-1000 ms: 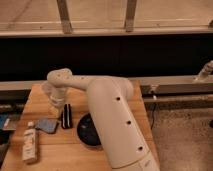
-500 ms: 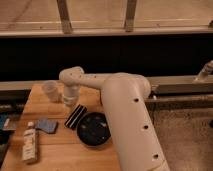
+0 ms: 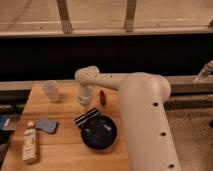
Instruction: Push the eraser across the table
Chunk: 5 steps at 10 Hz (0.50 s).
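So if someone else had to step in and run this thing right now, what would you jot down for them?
Hand: low over the table, just behind the eraser.
Eraser: lies at an angle, close against the far rim of the black bowl.
Also on the table: clear cup, red object, blue pad, bottle.
Done: the eraser has been nudged and turned.
Left: push it on across, steering clear of the bowl.

Arm [image 3: 142, 115]: smooth off-white casing, fat rounded cylindrical links, rounded elbow joints, small dark screw holes dotting the big link at 5 o'clock. Gripper [image 3: 85, 101], above the tabletop [image 3: 60, 145]: pale whitish, stubby.
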{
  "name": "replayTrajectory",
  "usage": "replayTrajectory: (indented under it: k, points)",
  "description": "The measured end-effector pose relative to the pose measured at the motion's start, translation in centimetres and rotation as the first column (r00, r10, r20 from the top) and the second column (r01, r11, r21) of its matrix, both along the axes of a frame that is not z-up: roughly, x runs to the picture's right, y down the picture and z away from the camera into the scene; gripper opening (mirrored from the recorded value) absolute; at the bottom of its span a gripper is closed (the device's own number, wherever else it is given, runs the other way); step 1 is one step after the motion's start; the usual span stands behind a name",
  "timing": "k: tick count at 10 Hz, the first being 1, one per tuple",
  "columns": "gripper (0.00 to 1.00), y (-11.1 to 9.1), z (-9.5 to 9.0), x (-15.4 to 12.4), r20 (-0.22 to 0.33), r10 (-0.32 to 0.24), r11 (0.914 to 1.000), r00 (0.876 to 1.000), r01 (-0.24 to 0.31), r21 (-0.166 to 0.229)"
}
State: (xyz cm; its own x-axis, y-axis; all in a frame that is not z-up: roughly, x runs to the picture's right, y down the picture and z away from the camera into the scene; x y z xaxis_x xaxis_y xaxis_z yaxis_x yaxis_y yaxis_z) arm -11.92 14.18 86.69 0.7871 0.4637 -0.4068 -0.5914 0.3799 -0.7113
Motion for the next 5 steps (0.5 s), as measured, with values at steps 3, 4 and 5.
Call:
replayTrajectory:
  k: [3, 4, 5]
  points:
    - [0.0, -1.1, -0.8, 3.5, -0.078, 0.021, 0.9991, 0.997, -0.018, 0.039]
    - [0.0, -1.9, -1.7, 3.4, -0.076, 0.023, 0.9976, 0.997, -0.018, 0.067]
    - [0.0, -2.9, -2.8, 2.8, -0.06, 0.026, 0.9942, 0.998, -0.019, 0.106]
